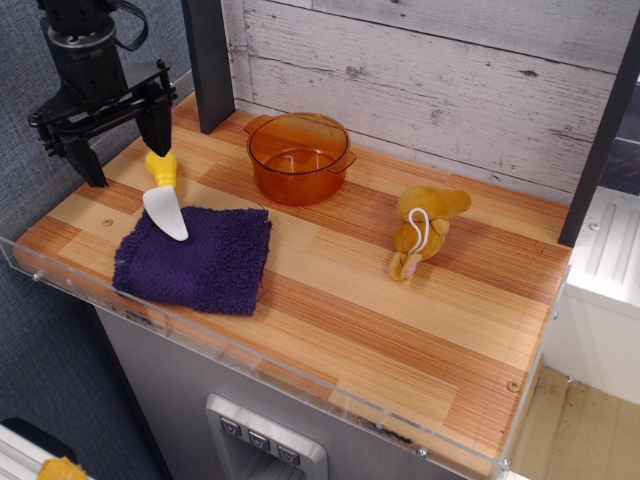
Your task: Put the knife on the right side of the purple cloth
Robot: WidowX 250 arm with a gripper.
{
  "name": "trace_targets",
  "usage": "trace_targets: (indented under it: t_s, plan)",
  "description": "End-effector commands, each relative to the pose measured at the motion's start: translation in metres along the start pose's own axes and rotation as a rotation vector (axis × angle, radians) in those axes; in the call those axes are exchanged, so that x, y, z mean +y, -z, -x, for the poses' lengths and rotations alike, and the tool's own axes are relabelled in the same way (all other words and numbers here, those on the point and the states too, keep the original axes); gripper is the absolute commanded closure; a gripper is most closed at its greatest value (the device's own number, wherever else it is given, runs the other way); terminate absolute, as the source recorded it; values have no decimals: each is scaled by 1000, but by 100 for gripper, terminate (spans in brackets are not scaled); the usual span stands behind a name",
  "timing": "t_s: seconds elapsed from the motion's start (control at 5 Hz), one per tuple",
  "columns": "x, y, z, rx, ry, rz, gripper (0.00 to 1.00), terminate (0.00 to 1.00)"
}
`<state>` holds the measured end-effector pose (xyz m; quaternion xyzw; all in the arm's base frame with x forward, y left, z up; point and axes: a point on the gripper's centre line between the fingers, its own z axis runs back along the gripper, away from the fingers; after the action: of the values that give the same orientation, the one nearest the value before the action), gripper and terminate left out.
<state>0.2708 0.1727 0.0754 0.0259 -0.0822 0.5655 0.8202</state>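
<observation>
Whitewashed wooden planks back a striped wooden table [400, 300] with a clear plastic lip along its front edge, and a dark post [208, 62] stands at the back left corner. At the upper left the black gripper [120, 145] hangs over the table's left end, its two fingers [155, 122] spread wide and holding nothing; the nearer finger sits just above the knife's handle, though whether it touches cannot be told. The knife [163, 196] lies with its yellow handle on the bare wood and the tip of its white blade resting on the upper left part of the purple cloth [196, 258]. That cloth is folded near the front left edge. An orange pot [298, 157] stands just behind the cloth, apart from it. A yellow plush toy [424, 230] lies well to the right, near the middle of the table.
</observation>
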Motion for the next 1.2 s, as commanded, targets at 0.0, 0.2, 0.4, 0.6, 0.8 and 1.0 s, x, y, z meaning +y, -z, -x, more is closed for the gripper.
trace_targets:
  t_s: [0.0,0.2,0.4,0.6,0.8,1.0]
  plan:
    - [-8,20,7,32,84,-51,0,0]
    - [-20,29,1,25,131,-57,0,0]
    - [-25,43,-14,29,143,-74,0,0]
    - [-22,47,-23,1,133,-87,0,0]
    - [-23,54,-22,4,152,-98,0,0]
    - [-23,52,-20,5,155,-83,100,0]
